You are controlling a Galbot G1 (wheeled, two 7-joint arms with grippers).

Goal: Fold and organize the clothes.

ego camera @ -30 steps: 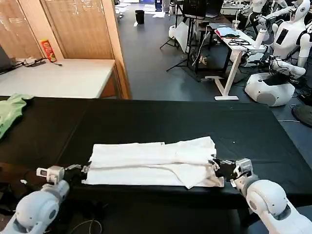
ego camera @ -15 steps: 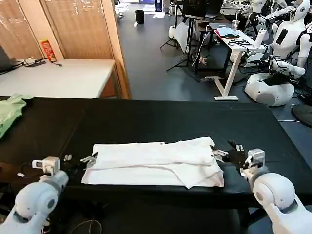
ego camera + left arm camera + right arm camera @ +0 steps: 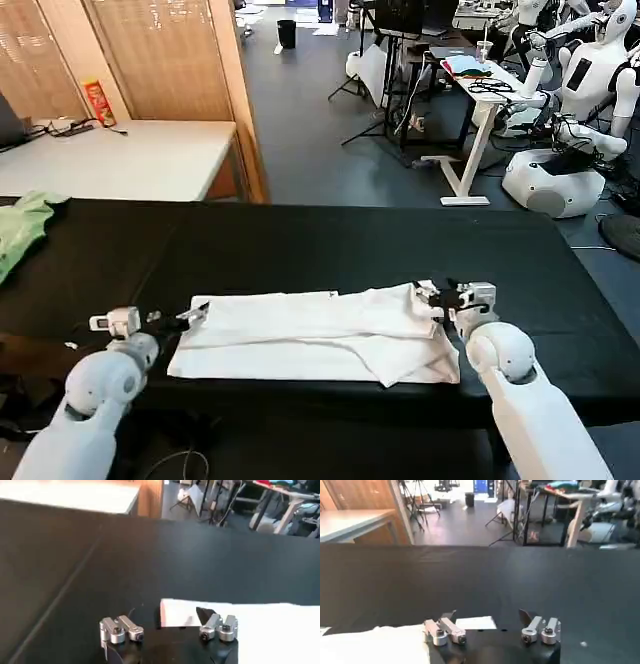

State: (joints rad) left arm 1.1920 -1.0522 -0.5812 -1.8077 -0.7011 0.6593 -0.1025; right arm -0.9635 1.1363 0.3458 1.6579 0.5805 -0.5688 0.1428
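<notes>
Head view
Shirt: the white T-shirt [image 3: 320,335] lies folded into a long flat band across the near part of the black table [image 3: 330,245], plain side up, with a loose flap hanging toward the near edge at its right end.
Left gripper: the left gripper [image 3: 180,318] sits low at the band's left end, fingers spread apart, holding nothing; one tip is just at the cloth's corner.
Right gripper: the right gripper [image 3: 432,296] is over the band's far right corner, fingers parted, nothing between them.
Green garment: a light green garment [image 3: 22,228] lies at the table's far left edge, well apart from the shirt.
Side table: a pale table [image 3: 120,158] stands beyond the black one, with a red can [image 3: 98,103] on it.
Room: white robots [image 3: 570,120] stand in the far right background.

Left wrist view
Left gripper: the two fingers [image 3: 121,630] stand wide apart over the black cloth, empty.
Shirt: the white corner [image 3: 240,630] reaches in beside one finger; the other finger is over bare table.

Right wrist view
Right gripper: its fingers [image 3: 444,630] are wide apart, gripping nothing.
Shirt: a white edge [image 3: 380,645] lies under and beside one finger, and its corner [image 3: 476,623] lies between the two; the other finger is over bare black table.
</notes>
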